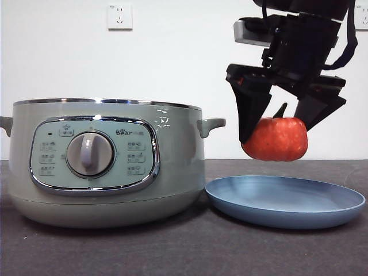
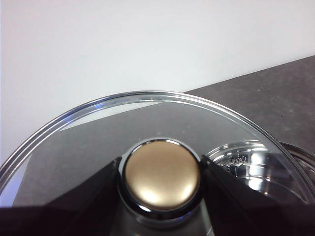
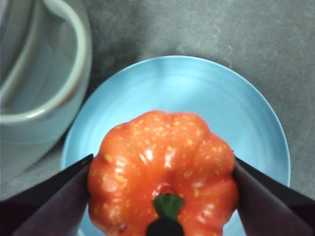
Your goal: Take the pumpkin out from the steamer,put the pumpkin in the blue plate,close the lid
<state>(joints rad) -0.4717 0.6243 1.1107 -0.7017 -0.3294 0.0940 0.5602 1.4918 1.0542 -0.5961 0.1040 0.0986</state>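
Your right gripper [image 1: 275,137] pinches the ribbed, glossy orange pumpkin [image 1: 276,139] above the matte blue plate [image 1: 286,201], right of the lidless sage steamer [image 1: 106,161]. Your left gripper [image 2: 161,172] clamps the domed glass lid [image 2: 98,132] by its rounded knob [image 2: 161,175].

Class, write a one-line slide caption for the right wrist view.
Right pincer grips the ribbed orange-red toy pumpkin above the round light-blue plate, beside the pale green steamer.

Bright, even light; glare on lid knob [image 2: 161,176]; jaw edges perhaps slightly blurred.
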